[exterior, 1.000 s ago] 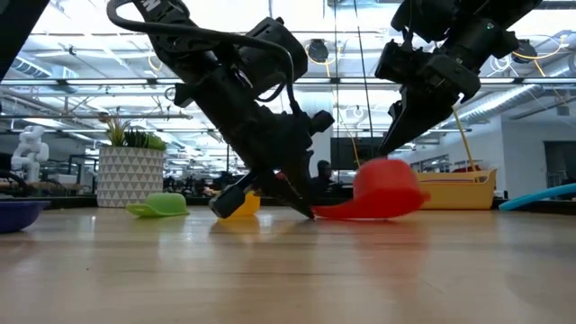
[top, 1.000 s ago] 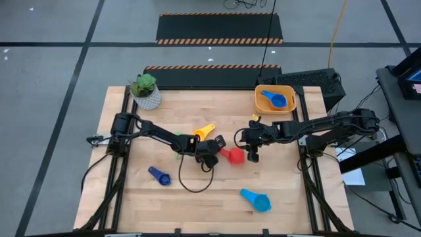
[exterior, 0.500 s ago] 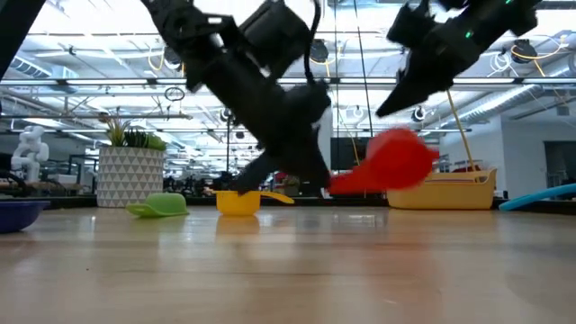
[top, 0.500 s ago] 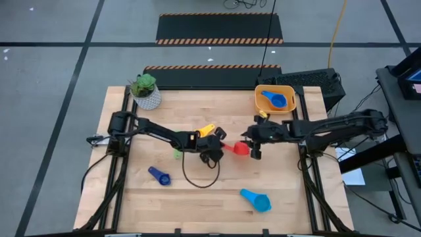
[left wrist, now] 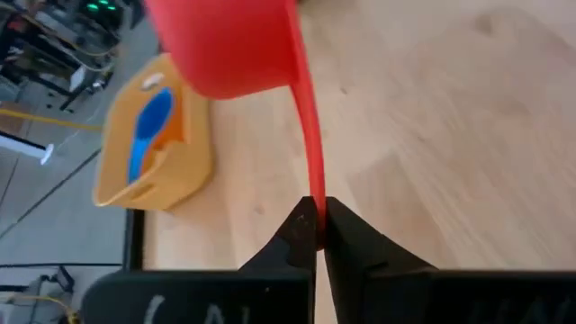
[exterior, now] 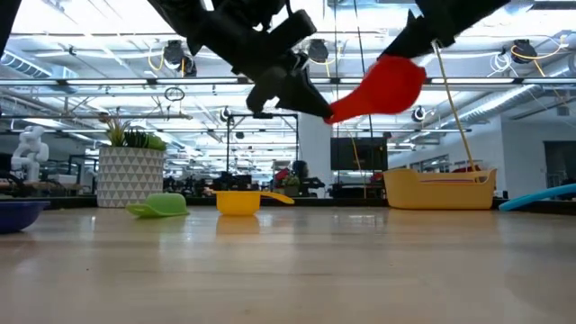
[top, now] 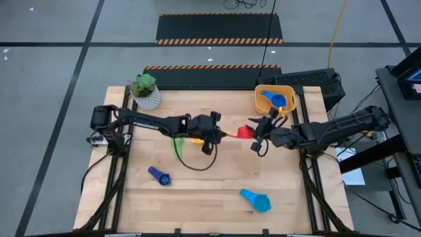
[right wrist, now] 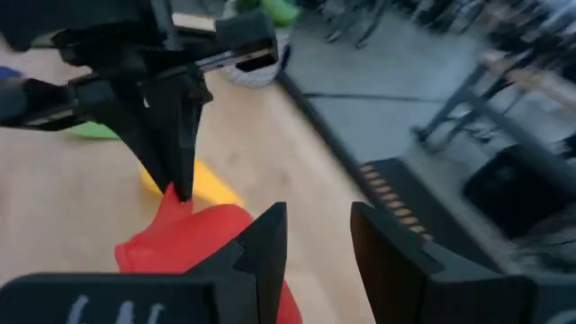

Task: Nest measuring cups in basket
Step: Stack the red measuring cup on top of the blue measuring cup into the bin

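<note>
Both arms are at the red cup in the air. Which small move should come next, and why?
Probably the right gripper should line up with the red cup. The left gripper pinches only the thin handle, while the right fingers are beside the bowl, open. The basket is on the right arm's side.

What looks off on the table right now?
The red cup hangs tilted in mid-air: the left hand pinches its handle while the right hand sits at its bowl. A green cup lies upside down near the plant pot.
</note>
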`<state>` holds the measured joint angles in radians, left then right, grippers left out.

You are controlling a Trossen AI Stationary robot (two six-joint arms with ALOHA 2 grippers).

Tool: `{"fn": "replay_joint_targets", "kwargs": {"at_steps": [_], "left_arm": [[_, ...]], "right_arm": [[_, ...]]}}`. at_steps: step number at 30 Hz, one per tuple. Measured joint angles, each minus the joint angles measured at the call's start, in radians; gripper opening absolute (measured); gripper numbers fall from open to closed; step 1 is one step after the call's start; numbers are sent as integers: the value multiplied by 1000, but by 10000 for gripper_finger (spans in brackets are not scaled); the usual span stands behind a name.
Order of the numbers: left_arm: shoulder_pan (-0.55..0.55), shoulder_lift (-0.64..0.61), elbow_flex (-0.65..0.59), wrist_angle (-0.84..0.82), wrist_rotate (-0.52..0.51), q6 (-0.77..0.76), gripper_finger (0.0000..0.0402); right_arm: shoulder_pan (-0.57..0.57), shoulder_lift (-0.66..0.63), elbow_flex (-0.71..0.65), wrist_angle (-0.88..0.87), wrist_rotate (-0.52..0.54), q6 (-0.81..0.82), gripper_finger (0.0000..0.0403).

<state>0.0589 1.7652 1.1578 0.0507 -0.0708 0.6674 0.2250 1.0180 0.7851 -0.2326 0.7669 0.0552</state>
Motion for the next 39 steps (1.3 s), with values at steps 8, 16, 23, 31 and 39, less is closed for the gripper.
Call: {"fn": "replay_joint_targets", "kwargs": {"at_steps": [8, 16, 23, 31, 39], "left_arm": [[75, -27, 2, -36, 130, -113, 7], [125, -31, 2, -86, 327, -193, 11], [162, -31, 2, -89, 446, -282, 14], [192, -31, 2, -145, 460, -305, 14], [189, -31, 2, -161, 460, -309, 10]], "right_arm": [[71, 0, 10, -17, 80, -111, 121], [111, 23, 10, -18, 151, -224, 144], [97, 148, 10, 48, 190, -355, 177], [85, 249, 10, 169, 313, -522, 160], [52, 275, 10, 167, 306, -518, 86]]}}
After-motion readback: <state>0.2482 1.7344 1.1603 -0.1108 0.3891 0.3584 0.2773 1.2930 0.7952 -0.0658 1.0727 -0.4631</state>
